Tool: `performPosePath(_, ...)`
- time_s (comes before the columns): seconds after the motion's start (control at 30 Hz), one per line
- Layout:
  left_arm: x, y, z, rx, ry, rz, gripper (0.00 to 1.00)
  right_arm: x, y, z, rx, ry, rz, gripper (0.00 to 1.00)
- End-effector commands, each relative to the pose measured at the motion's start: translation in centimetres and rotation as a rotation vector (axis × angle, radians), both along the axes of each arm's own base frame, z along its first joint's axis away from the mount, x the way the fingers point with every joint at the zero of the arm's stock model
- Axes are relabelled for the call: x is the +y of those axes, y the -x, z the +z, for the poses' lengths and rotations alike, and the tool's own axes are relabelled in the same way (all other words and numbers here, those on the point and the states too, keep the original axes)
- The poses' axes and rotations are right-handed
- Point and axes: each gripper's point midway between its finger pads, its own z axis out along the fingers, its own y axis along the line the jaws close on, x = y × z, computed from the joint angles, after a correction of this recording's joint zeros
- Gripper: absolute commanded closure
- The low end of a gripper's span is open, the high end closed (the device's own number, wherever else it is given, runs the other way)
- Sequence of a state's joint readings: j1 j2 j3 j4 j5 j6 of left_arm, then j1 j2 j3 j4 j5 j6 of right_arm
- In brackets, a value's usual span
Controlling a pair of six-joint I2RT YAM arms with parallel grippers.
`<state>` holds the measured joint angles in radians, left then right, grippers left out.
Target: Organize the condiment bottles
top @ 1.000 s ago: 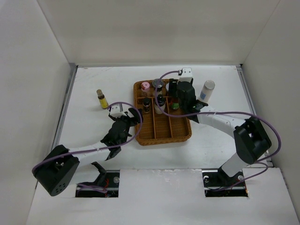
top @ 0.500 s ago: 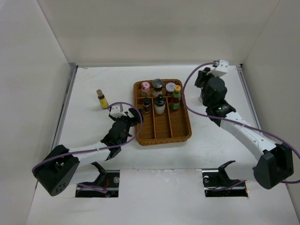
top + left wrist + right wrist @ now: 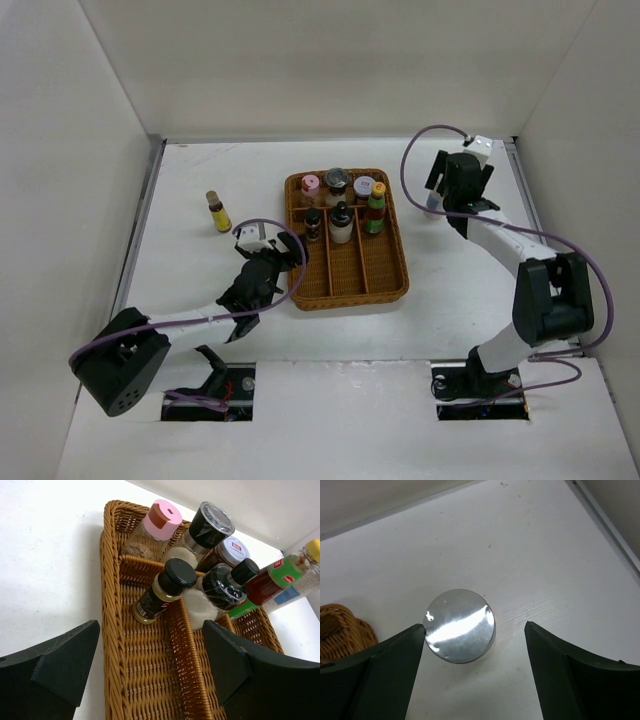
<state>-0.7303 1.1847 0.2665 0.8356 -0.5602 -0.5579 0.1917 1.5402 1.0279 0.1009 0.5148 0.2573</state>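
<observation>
The brown wicker tray point(image 3: 385, 285) holds several condiment bottles at its far end: a pink-lidded jar point(image 3: 311, 185), a black-capped jar point(image 3: 336, 180), a white-lidded jar point(image 3: 364, 187), a yellow-capped red-green bottle point(image 3: 376, 208), a small dark bottle point(image 3: 314, 223) and a white shaker point(image 3: 341, 222). A yellow-labelled brown bottle point(image 3: 217, 211) stands on the table to the left. My right gripper point(image 3: 474, 626) is open, straddling a silver-lidded bottle point(image 3: 460, 625) from above; that bottle is mostly hidden in the top view point(image 3: 432, 203). My left gripper point(image 3: 151, 625) is open and empty at the tray's left edge.
The enclosure's white walls stand close on the left, back and right. The right wall's base runs just beyond the silver-lidded bottle point(image 3: 605, 520). The tray's near compartments point(image 3: 150, 670) hold bottles only at their far ends.
My right arm has swung from over the tray's far right corner to the back right, above the silver-lidded bottle. The red-green bottle now shows standing in the tray. The left arm has barely moved.
</observation>
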Motion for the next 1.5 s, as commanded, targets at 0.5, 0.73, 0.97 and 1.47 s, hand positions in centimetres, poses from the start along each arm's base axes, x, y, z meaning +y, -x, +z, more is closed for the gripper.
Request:
performPosePath(0.5,-0.5,-0.2,2.6,-0.071,0.063,-0.009,0.16,1.4,-2.6,0.6,-0.049,-0.045,0.047,0.17)
performPosePath(0.73,-0.8,-0.4,2.3,-0.063,0.06,-0.015,0.16,2.1,-1.3,2.7,-0.108,-0.059,0.067,0.16)
performPosePath(0.97,-0.7,-0.5,2.2,-0.059,0.058,-0.012,0.16,3.9,-2.3,1.8,-0.102,-0.078,0.135,0.12)
performPosePath(1.47,-0.8,-0.4,2.0,-0.055,0.054,-0.018,0.16,3.6,-2.6,3.5,-0.182,-0.051,0.065,0.53)
